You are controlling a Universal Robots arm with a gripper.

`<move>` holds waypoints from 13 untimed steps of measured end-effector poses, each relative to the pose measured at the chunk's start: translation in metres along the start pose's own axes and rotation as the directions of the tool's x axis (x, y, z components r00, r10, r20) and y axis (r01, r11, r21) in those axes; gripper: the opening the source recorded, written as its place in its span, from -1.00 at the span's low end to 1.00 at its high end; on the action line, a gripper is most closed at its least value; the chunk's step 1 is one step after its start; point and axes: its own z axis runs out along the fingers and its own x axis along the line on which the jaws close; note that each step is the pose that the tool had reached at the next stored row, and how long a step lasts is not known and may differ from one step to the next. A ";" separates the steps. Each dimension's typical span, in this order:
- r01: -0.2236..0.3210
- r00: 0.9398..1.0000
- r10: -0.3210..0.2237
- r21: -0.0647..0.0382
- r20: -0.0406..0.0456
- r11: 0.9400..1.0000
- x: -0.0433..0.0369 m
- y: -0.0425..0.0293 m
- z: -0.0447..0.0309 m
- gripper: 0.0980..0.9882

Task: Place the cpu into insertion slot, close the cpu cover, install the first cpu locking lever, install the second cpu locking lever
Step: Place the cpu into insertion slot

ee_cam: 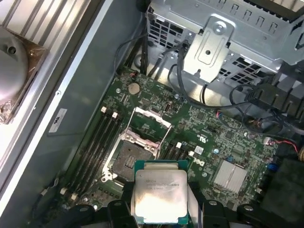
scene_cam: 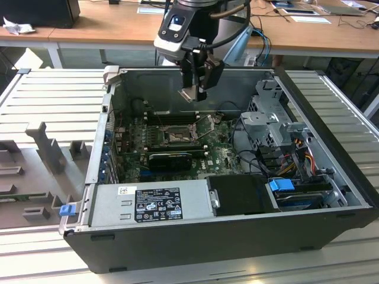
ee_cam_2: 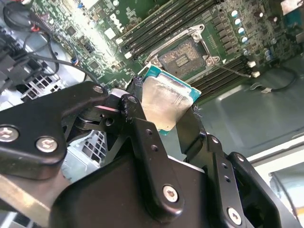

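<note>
While the jaws pinch the cpu (ee_cam: 159,194) by two opposite edges, it hangs inside the open case (scene_cam: 237,236), above the motherboard (ee_cam: 223,142) and clear of the insertion slot (ee_cam: 129,159). Judged light, stiff and fragile: hold the edges only, never the underside. Beyond the slot, the cpu cover (ee_cam: 153,122) stands raised.

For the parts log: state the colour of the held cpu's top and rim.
The cpu: silver-grey top, teal-green rim, clearest in the first wrist view.
</note>
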 end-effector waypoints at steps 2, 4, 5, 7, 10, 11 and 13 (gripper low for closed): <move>-0.031 1.000 0.031 0.000 0.002 1.000 0.0000 0.0000 0.0001 -0.04; -0.065 0.998 0.065 0.000 0.004 0.998 0.0000 0.0000 0.0003 -0.04; -0.074 0.997 0.074 0.000 0.005 0.997 0.0001 0.0000 0.0005 -0.04; -0.082 0.997 0.082 0.000 0.006 0.997 0.0001 0.0000 0.0010 -0.04; -0.083 0.997 0.083 0.000 0.006 0.997 0.0001 -0.0001 0.0023 -0.04; -0.083 0.997 0.083 0.000 0.006 0.997 0.0000 -0.0002 0.0029 -0.04; -0.083 0.997 0.083 0.000 0.006 0.997 0.0001 -0.0002 0.0040 -0.04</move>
